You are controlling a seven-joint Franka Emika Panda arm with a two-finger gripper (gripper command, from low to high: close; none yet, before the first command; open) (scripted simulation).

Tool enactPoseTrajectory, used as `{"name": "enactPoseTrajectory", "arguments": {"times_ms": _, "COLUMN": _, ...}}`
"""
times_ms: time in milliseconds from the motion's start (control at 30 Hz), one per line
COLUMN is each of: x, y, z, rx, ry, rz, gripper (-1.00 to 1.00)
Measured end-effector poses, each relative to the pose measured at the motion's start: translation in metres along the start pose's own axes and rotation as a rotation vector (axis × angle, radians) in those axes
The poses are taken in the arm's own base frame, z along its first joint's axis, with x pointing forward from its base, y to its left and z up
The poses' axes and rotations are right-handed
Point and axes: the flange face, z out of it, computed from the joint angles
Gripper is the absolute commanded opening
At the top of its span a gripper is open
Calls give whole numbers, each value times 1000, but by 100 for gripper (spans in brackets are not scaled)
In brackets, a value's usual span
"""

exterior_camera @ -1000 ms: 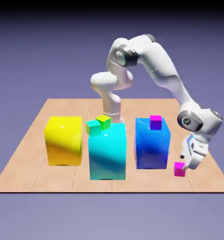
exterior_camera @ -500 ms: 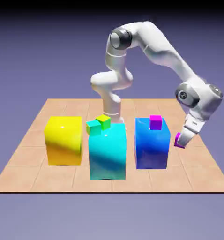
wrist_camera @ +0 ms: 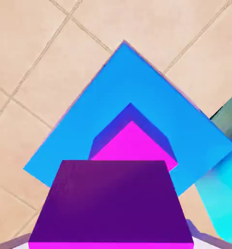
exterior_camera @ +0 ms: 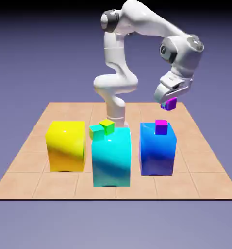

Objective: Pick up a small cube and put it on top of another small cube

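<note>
1. The gripper is closed on the small cube, which shows large between the fingertips at the bottom of the hand view and hides most of them. It has no other thing in its grip.
2. That carried cube is in the air, well apart from the other magenta cube, which rests on top of the blue block.
3. The relation that matters: in the exterior view the resting cube appears below the carried one and a little to the exterior view's left. How much of that gap is height and how much is depth, I cannot tell.
4. In the hand view the resting cube peeks out past the carried cube's upper edge, its middle somewhat right of the carried cube's middle, its near part hidden.
5. Neither cube has a long axis, but their edges disagree: the resting one points a corner up the hand view, while the carried one's edge runs straight across. A turn of the wrist would probably help.
6. I judge the next step to be centring over the resting cube, then lowering gently; an off-centre release could tip the stack.
</note>
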Motion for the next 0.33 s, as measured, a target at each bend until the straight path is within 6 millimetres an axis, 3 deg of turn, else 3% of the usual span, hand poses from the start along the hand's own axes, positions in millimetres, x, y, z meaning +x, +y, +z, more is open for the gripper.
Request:
{"name": "enactPoseTrajectory", "arguments": {"times_ms": 100, "x": 3, "y": -3, "z": 44, "rx": 0, "ry": 0, "rz": 0, "gripper": -100}}
{"name": "enactPoseTrajectory", "arguments": {"times_ms": 133, "x": 3, "y": -3, "z": 54, "rx": 0, "ry": 0, "rz": 0, "gripper": 100}}
{"name": "enactPoseTrajectory", "arguments": {"times_ms": 200, "x": 3, "y": -3, "z": 54, "rx": -2, "ry": 1, "rz": 0, "gripper": 100}}
{"name": "enactPoseTrajectory", "arguments": {"times_ms": 333, "x": 0, "y": 1, "z": -4, "rx": -2, "ry": 1, "rz": 0, "gripper": 100}}
